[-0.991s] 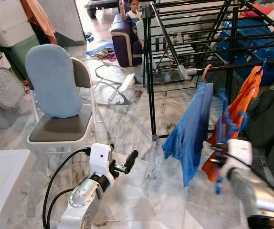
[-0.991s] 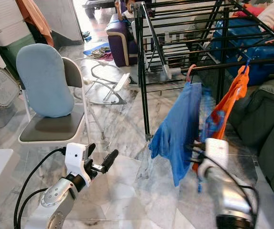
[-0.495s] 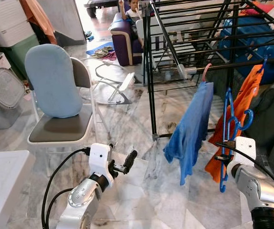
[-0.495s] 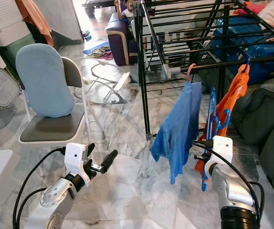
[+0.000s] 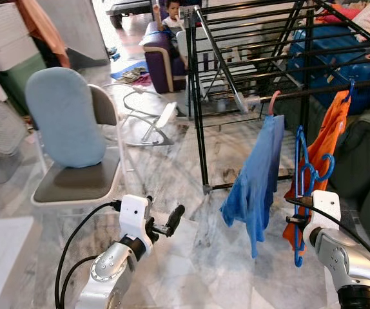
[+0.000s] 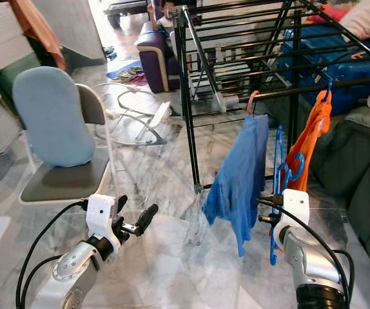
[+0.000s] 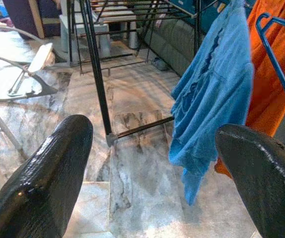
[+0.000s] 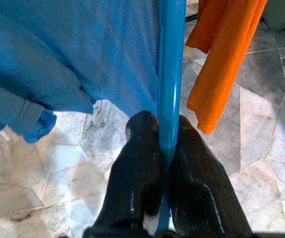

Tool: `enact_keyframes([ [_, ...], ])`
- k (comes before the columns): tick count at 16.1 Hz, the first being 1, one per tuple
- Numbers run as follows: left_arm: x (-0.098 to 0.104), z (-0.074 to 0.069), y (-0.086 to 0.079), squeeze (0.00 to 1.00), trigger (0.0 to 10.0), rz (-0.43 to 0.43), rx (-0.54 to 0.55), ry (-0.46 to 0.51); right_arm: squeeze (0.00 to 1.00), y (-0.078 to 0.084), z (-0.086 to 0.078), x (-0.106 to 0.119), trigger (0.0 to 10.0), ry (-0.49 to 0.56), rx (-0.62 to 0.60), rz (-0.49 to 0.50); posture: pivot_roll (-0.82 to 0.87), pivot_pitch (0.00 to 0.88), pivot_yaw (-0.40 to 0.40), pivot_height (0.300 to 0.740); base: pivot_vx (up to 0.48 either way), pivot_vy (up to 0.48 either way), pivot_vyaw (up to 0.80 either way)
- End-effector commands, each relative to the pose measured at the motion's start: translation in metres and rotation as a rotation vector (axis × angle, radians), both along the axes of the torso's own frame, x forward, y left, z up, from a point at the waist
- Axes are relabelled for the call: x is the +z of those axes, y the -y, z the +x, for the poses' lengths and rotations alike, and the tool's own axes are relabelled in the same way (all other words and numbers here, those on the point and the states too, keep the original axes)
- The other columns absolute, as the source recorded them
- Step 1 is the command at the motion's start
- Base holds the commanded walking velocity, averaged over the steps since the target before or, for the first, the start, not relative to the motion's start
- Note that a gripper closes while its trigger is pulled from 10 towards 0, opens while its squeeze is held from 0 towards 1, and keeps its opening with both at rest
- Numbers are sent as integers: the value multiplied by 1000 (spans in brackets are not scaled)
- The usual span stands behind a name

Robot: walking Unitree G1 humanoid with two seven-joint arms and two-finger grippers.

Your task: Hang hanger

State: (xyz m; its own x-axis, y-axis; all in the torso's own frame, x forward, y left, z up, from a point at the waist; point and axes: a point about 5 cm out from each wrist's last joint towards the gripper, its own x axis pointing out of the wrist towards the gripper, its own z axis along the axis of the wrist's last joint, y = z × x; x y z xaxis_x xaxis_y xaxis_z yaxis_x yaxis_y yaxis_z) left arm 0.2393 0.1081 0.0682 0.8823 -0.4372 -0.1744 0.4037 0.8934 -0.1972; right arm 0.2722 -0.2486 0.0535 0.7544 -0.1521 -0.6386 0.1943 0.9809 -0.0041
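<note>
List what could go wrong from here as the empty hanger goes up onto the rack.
1. The right end effector pinches only a thin bar of the blue hanger, so the hanger may swing or twist in the grip.
2. It sits between the blue shirt and the orange garment; its hook could snag either one.
3. The rack rail is well above the hook, so the lift could miss the rail.
</note>
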Motion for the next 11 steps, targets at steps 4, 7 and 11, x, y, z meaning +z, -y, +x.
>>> enact_keyframes([
  [4,0,-1,-5,0,10000,17,-1,0,0,-8,2,-2,10000,-6,39,2,-146,0,101,740,406,0,0],
  [7,0,-1,-5,0,10000,19,-2,-1,0,-8,1,-3,10000,-9,44,-2,-146,0,101,740,460,0,0],
  [11,0,-2,-5,0,10000,21,0,0,0,-9,2,-4,10000,-12,53,-7,-146,0,100,740,437,0,0],
])
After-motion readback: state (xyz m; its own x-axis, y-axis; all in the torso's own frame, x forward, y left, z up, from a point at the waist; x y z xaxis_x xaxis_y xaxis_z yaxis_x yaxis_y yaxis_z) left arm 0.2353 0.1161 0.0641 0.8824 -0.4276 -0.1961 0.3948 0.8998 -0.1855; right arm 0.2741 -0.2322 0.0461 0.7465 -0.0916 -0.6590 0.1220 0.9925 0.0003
